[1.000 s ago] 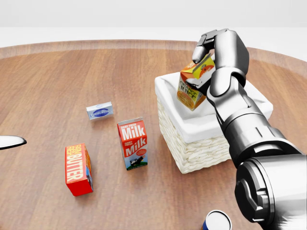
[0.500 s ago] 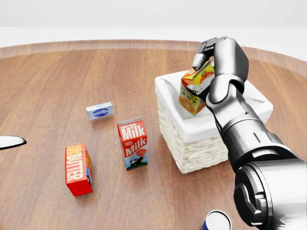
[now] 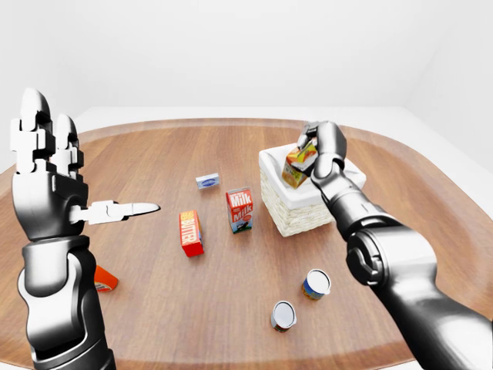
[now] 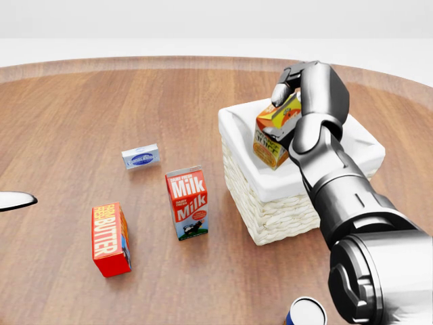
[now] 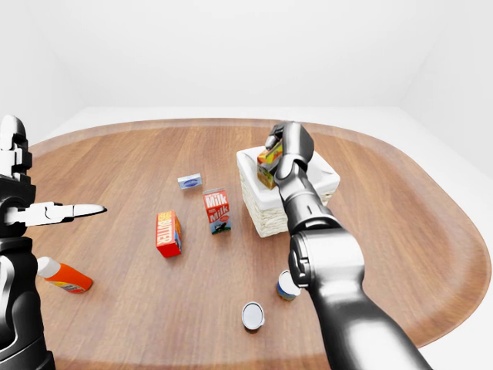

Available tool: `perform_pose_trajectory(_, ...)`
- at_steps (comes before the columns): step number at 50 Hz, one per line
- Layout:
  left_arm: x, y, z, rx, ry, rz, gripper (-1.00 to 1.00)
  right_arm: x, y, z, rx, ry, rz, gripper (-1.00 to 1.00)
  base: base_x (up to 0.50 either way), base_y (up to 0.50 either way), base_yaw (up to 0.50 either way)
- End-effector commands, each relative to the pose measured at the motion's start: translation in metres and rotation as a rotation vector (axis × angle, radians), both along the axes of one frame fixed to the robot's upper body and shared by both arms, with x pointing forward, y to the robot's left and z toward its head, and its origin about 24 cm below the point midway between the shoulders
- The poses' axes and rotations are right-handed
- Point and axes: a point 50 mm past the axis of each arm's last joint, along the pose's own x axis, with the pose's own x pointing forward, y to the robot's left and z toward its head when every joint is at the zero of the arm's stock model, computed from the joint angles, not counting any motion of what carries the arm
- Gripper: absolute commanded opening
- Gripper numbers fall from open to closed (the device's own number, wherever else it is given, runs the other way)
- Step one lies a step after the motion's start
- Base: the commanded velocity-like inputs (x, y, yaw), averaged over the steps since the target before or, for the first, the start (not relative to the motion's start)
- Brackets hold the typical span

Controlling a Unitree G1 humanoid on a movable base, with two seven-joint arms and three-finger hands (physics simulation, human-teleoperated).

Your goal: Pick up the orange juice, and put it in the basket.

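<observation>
The right robot hand gripped the orange juice carton, tilted over the white wicker basket. Released crooked, it could catch the rim and tumble onto the tabletop.

Bright, even light is cast from above; only faint, soft shadows are seen under the cartons on the round brown wooden table. Sharp renders throughout, no blur; pale highlights are caught along the table's far edge.
</observation>
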Motion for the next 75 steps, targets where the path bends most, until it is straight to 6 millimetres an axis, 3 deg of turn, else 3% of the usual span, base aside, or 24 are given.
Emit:
perform_pose_trajectory(1,0.0,0.0,0.0,0.0,0.0,0.0,1.0,0.0,0.0,0.001,-0.013,-0.01,0.001,-1.0,0.0,0.0,0.0)
perform_pose_trajectory(33,0.001,0.0,0.0,-0.001,0.002,0.001,1.0,-0.001,0.001,-0.004,-0.041,0.005,0.007,-1.0,0.0,0.0,0.0)
perform_pose_trajectory(75,0.002,0.001,-0.001,-0.006,0.008,0.0,1.0,-0.007,0.01,-0.029,-0.051,0.066,0.032,-1.0,0.0,0.0,0.0)
